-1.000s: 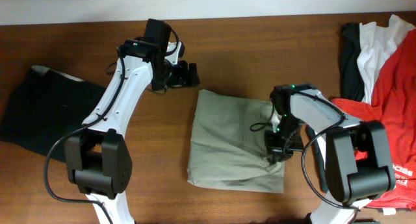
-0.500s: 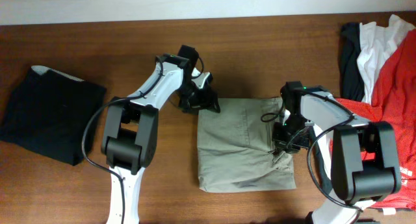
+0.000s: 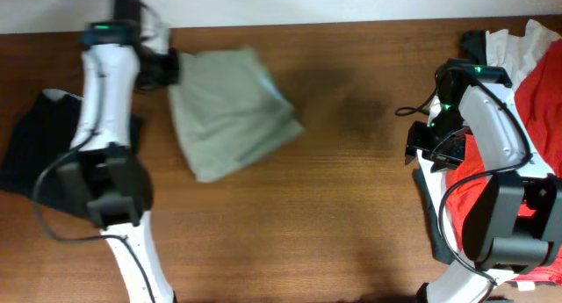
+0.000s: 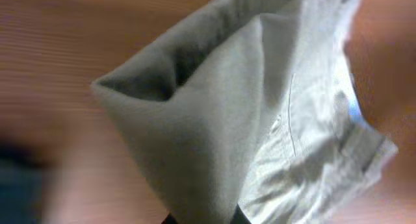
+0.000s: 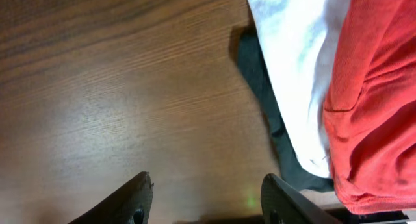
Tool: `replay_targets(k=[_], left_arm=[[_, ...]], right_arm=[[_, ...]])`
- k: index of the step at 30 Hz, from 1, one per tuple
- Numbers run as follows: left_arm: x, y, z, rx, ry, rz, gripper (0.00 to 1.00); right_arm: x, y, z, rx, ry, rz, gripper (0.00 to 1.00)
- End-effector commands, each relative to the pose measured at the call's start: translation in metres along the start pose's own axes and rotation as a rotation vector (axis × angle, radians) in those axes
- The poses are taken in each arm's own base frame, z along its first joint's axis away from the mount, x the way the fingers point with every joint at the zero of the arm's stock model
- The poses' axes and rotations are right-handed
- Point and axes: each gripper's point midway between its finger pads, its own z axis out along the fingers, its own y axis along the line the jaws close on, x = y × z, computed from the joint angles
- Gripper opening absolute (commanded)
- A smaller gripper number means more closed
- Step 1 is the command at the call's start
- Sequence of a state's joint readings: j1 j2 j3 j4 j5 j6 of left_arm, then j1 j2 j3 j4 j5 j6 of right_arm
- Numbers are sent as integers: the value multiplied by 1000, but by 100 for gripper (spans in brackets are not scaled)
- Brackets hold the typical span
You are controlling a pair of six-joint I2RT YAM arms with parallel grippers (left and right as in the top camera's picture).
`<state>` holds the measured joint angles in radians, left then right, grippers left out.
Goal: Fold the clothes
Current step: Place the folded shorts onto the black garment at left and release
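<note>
At the far left corner, left gripper (image 3: 162, 68): your fingers are pressed together on one edge of the khaki shorts (image 3: 230, 110). The left wrist view shows the cloth running straight down into the pinch.
Why that hold: a grip on one edge lets the whole bundle travel as one piece, so the folds stay stacked instead of spilling open.
Khaki shorts, place: near the far edge of the desk (image 3: 351, 206), left of its middle, as a compact folded bundle with the pale inner waistband showing at one side. You cannot tell whether the free end touches the wood.
Black garment (image 3: 39, 154): it lies flat along the left edge, just beside your left arm. In my judgement the shorts are bound for a spot on top of it, as a stack of finished pieces.
Right gripper (image 5: 207, 180): its fingers are spread wide with nothing between them, above bare wood just beside the heap at the right edge.
Heap at the right edge: the red T-shirt (image 5: 377, 87) lies over a white garment (image 5: 296, 62), with dark cloth (image 5: 257, 68) poking out beneath. All are still crumpled.
Why the right arm waits there: spread fingers at the heap's rim suit picking the next piece.
Progress: one piece appears folded, and several remain.
Risk: a single-edge pinch may let the lower layers sag apart.
</note>
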<state>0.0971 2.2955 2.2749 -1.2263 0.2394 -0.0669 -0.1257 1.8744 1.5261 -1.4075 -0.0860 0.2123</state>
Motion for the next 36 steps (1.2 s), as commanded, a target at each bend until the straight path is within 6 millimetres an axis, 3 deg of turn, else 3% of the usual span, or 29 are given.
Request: replay_targets(k=[1, 3, 6, 8, 9, 11, 13, 15, 16, 17, 20, 22, 23, 24, 26, 29, 36], left_arm=[[-29, 116, -87, -197, -195, -156, 0], [-19, 197, -122, -258, -255, -315, 0], [2, 254, -147, -210, -297, -456, 0], [28, 295, -164, -217, -308, -599, 0], [36, 303, -168, -222, -300, -623, 0], [48, 312, -171, -234, -282, -655, 1], [64, 316, -172, -233, -242, -693, 10], [74, 312, -170, -224, -203, -712, 60], [81, 307, -168, -212, -170, -725, 93], [85, 304, -167, -205, -151, -731, 99], [80, 294, -170, -194, -155, -713, 99], [67, 267, -160, -176, -133, -640, 99], [73, 245, -149, -187, -52, -605, 99], [89, 243, -148, -263, 24, -641, 99], [120, 245, -152, -385, 140, -755, 99], [132, 242, -127, -346, 198, -830, 99], [137, 283, -64, -385, 110, -997, 99]], right_arm=[[-2, -2, -7, 6, -21, -4, 58], [-1, -2, -7, 3, -20, -4, 59], [-1, -1, -7, 4, -20, -9, 63], [-1, 0, -7, 5, -21, -11, 64], [-1, 0, -7, 5, -21, -11, 64], [-1, 0, -7, 5, -21, -11, 64], [-1, 0, -7, 5, -21, -11, 66], [-2, 0, -7, 4, -25, -11, 68], [-3, 1, -7, 3, -27, -12, 71], [-3, 1, -7, 3, -28, -12, 77], [-8, 2, -7, -1, -47, -13, 89], [-8, 2, -7, -1, -47, -13, 90], [-8, 2, -7, 0, -47, -27, 92], [-8, 2, -7, 0, -47, -32, 93], [-8, 2, -7, 0, -48, -32, 97], [-9, 2, -7, -1, -53, -32, 99], [-9, 1, -7, -2, -53, -31, 99]])
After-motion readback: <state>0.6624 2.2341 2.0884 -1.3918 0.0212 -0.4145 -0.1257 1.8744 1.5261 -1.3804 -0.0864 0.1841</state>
